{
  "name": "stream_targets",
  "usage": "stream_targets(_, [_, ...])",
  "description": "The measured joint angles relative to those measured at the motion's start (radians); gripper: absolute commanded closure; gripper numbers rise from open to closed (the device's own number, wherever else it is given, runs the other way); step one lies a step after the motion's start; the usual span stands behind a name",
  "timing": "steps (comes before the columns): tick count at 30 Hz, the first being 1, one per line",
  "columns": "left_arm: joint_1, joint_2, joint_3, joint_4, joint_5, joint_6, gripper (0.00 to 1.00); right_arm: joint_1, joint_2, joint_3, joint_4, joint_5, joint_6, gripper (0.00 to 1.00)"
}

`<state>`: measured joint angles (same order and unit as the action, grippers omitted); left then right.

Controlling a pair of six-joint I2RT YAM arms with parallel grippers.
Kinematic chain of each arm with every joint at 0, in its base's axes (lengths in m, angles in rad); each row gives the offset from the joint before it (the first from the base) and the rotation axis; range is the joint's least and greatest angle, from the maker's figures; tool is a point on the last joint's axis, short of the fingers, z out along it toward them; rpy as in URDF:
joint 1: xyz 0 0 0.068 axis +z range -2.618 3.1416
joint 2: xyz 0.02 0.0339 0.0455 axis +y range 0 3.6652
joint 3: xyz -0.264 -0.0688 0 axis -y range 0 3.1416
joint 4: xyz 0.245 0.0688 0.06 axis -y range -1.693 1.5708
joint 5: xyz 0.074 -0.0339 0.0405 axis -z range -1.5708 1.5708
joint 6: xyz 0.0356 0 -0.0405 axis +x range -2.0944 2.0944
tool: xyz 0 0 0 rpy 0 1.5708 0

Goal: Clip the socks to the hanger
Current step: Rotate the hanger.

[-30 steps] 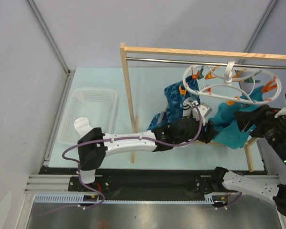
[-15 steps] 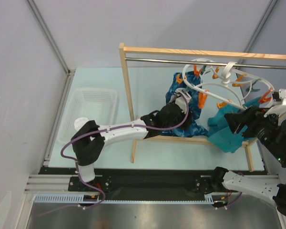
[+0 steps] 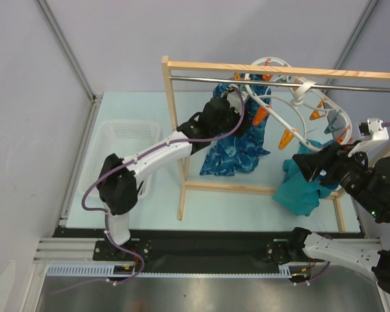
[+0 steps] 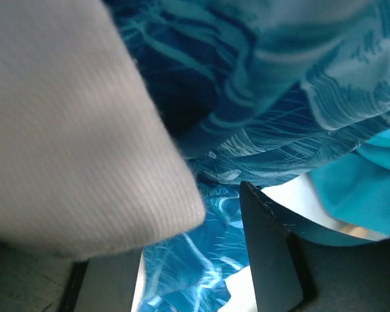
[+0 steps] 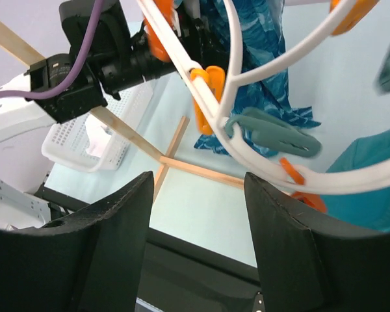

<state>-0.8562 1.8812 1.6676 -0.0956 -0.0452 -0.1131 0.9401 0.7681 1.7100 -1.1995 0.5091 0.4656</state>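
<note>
The white oval hanger (image 3: 268,99) with orange clips hangs tilted from the metal rail; its ring (image 5: 351,184) crosses the right wrist view. My left gripper (image 3: 237,107) is raised at the hanger's left rim. In the left wrist view a white ribbed sock (image 4: 71,130) fills the upper left and covers the left finger. The left gripper (image 4: 195,273) has its fingers apart, with blue cloth showing in the gap. My right gripper (image 3: 302,170) is open and empty, right of and below the hanger (image 5: 198,188). The second sock is not clearly visible.
The wooden-framed rack (image 3: 175,130) carries the rail (image 3: 201,79). A blue patterned cloth (image 3: 237,146) and a teal garment (image 3: 305,185) hang from the hanger. A white basket (image 3: 127,140) stands at left; something white lies in it (image 5: 94,140).
My left arm has moved back-left, from under the hanger to its left rim. The hanger has tilted and swung. The right gripper has shifted slightly left.
</note>
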Motion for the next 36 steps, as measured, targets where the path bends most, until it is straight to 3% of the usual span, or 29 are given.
stream_targets(8, [0.024, 0.015, 0.015, -0.064, 0.080, 0.040, 0.43, -0.002, 0.000, -0.012, 0.008, -0.003, 0.000, 0.37])
stream_targets(15, [-0.017, -0.068, -0.255, 0.021, 0.195, -0.041, 0.44, -0.002, 0.000, -0.012, 0.007, -0.002, 0.000, 0.37])
stream_targets(23, [-0.078, -0.158, -0.333, 0.075, 0.218, -0.089, 0.42, -0.002, 0.000, -0.010, -0.001, 0.000, 0.000, 0.37])
stream_targets(31, [-0.108, -0.411, -0.588, 0.254, 0.262, -0.141, 0.44, -0.002, 0.000, 0.020, -0.007, 0.001, -0.005, 0.36])
stream_targets(36, [-0.154, -0.484, -0.667, 0.352, 0.290, -0.166, 0.46, -0.002, 0.000, 0.031, -0.007, 0.000, -0.012, 0.36])
